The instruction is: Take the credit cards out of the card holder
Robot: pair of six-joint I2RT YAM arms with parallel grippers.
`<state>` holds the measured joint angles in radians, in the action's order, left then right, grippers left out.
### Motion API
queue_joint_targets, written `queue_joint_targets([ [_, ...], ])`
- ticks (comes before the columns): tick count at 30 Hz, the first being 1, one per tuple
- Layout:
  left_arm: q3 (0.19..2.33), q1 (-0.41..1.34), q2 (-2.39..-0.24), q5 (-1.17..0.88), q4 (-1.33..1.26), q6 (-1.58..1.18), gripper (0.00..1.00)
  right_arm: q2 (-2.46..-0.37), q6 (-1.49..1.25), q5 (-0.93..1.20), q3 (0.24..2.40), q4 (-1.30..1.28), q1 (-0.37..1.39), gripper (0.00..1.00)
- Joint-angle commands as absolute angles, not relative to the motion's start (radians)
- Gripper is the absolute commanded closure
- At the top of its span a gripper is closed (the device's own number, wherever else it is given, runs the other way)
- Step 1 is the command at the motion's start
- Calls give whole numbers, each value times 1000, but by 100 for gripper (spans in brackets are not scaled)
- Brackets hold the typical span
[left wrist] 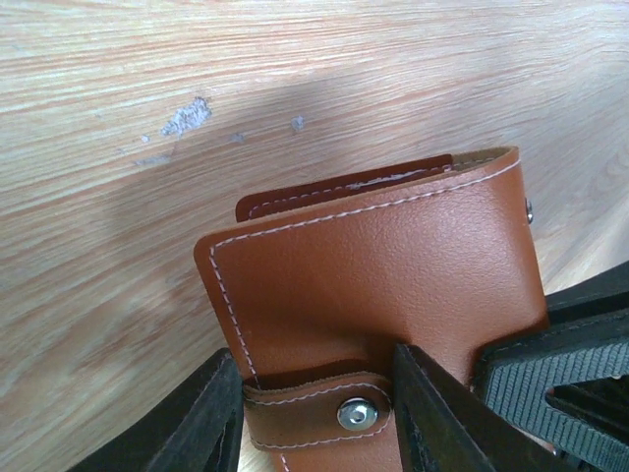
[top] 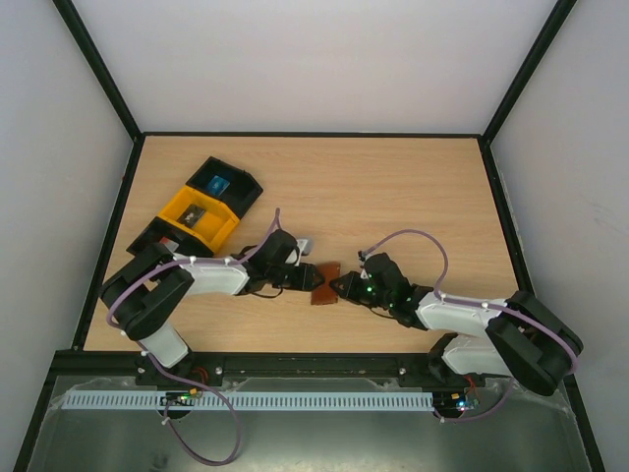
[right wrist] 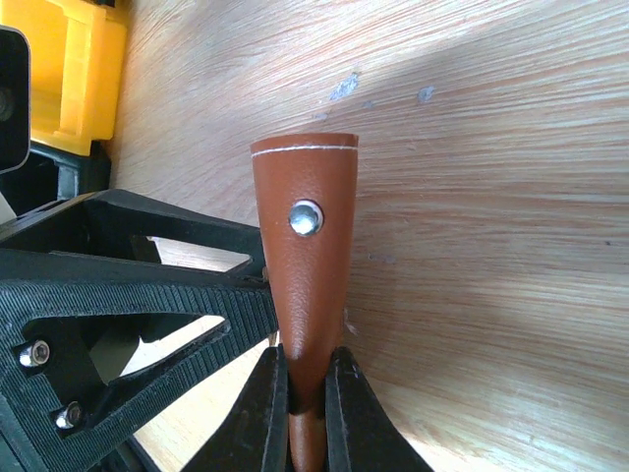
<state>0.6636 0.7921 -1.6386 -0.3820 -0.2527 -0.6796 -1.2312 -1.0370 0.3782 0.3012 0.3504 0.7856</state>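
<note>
Table, 6 o'clock of centre: you have the card holder, grained tan leather, white stitching, folded shut. Your right jaws pinch one edge; left jaws straddle its snap tab, grip unclear.

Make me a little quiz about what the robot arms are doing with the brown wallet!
1. True or false: the card holder lies inside the yellow bin.
2. How many grippers hold the card holder? A) none B) one C) two
3. Fill in the gap: the card holder's leather is ____ with pale stitching.

Key:
1. False.
2. B: only the right gripper pinches it.
3. Brown.
</note>
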Motion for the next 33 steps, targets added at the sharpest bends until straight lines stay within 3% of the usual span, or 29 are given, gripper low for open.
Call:
queue_joint_targets([
  [1, 707, 807, -1663, -329, -201, -650, 58, -1227, -1010, 368, 350, 373, 793, 98],
  [33, 739, 821, -1569, -92, 50, -551, 66, -1311, -996, 358, 359, 383, 794, 98],
])
